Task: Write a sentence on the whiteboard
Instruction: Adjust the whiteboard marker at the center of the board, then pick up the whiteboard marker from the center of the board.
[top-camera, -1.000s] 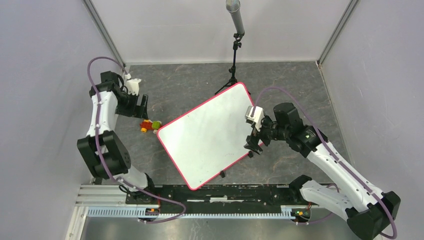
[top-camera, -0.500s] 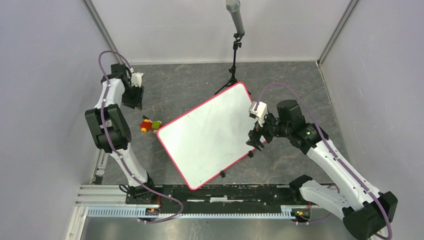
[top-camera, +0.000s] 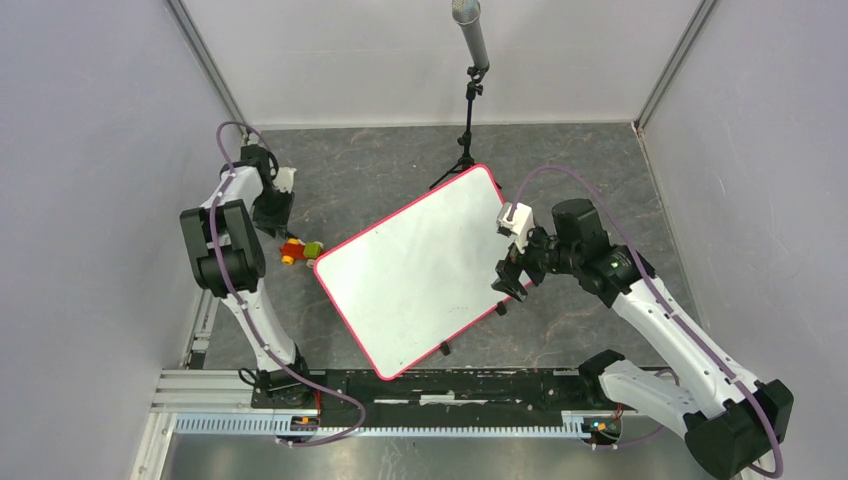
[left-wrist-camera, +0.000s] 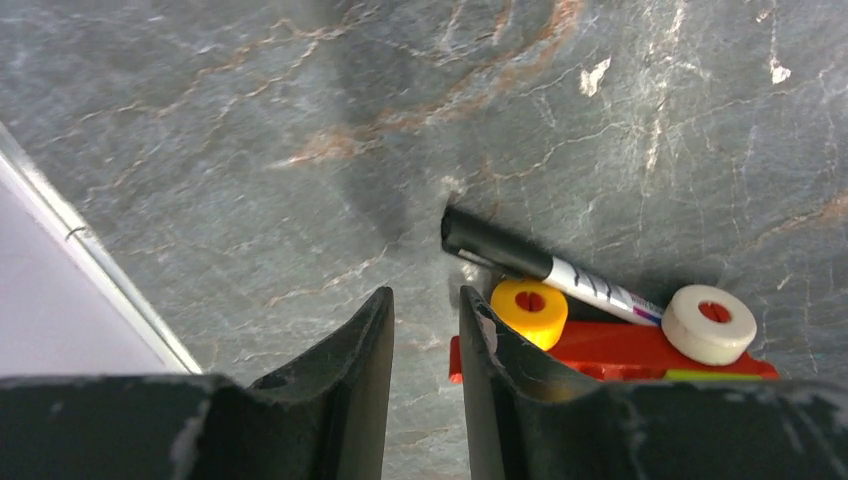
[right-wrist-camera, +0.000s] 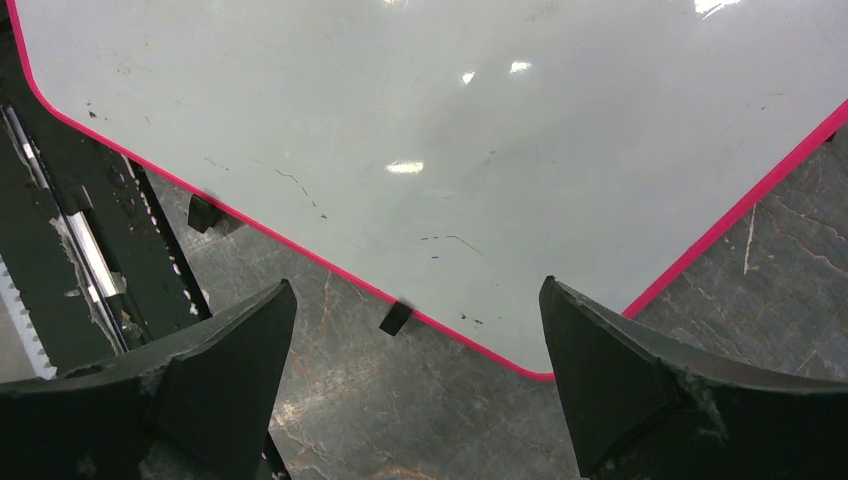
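Black-capped white marker pen (left-wrist-camera: 560, 272), near left desk edge, touching red toy car (left-wrist-camera: 620, 352). Left hand (left-wrist-camera: 425, 300) narrowly parted, empty; right hand (right-wrist-camera: 417, 288) released. Risk: pinching car instead.

Whiteboard (right-wrist-camera: 450, 130) under right pincer (right-wrist-camera: 415, 290): glossy white, pink-red rim, few faint dark flecks. Both pincers black. Counter (left-wrist-camera: 250, 120): dark grey stone w/ rust & white veins. Ahead of left pincer (left-wrist-camera: 425, 300): marker (left-wrist-camera: 545, 265), black cap, white barrel. Just right of it, toy car (left-wrist-camera: 620, 350): red body, yellow & cream wheels.
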